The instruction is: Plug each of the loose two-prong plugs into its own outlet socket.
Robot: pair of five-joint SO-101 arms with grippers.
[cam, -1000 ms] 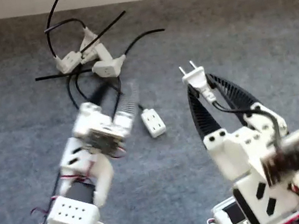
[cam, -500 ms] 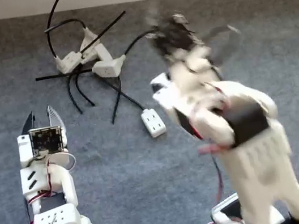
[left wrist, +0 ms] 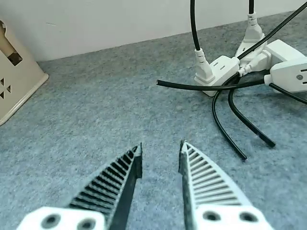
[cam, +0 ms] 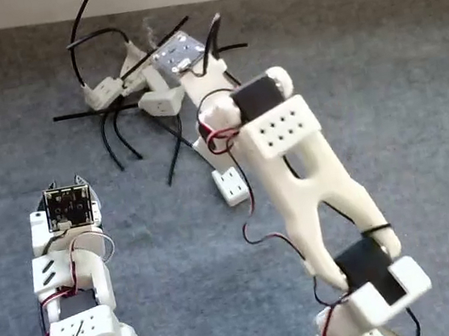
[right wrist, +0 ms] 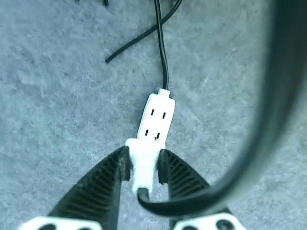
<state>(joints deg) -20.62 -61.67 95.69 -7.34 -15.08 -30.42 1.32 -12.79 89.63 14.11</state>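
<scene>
- since a second ago, my right arm [cam: 293, 165] has swung over from the right side, where it held the two-prong plug [right wrist: 143, 170] up with its prongs in the air, and now stretches across the grey carpet [right wrist: 57, 96] and down over the loose socket block [right wrist: 157, 117]
- my left arm [cam: 69, 271] has drawn back from the middle to the near left
- my right claw [right wrist: 143, 152] is clamped on the white two-prong plug, one ribbed finger pressed to each side of its body
- the plug's front end is in the air above the near end of the white socket block, which lies flat on the carpet with two pairs of slots facing up; the prongs are not in a slot
- the black plug cord [right wrist: 259, 143] leaves the plug's tail between my fingers and loops up close past the camera
- the black block cord [right wrist: 160, 48] runs off from the block's far end
- my left claw [left wrist: 160, 146] hovers low over the carpet, its tips parted by a narrow gap, with nothing between them
- well beyond the left claw lies a tangle of white sockets [left wrist: 288, 72] crossed by black cords; one seated plug [left wrist: 204, 72] stands in the nearest of them
- off to one side a beige box [left wrist: 14, 76] sits against the pale wall
</scene>
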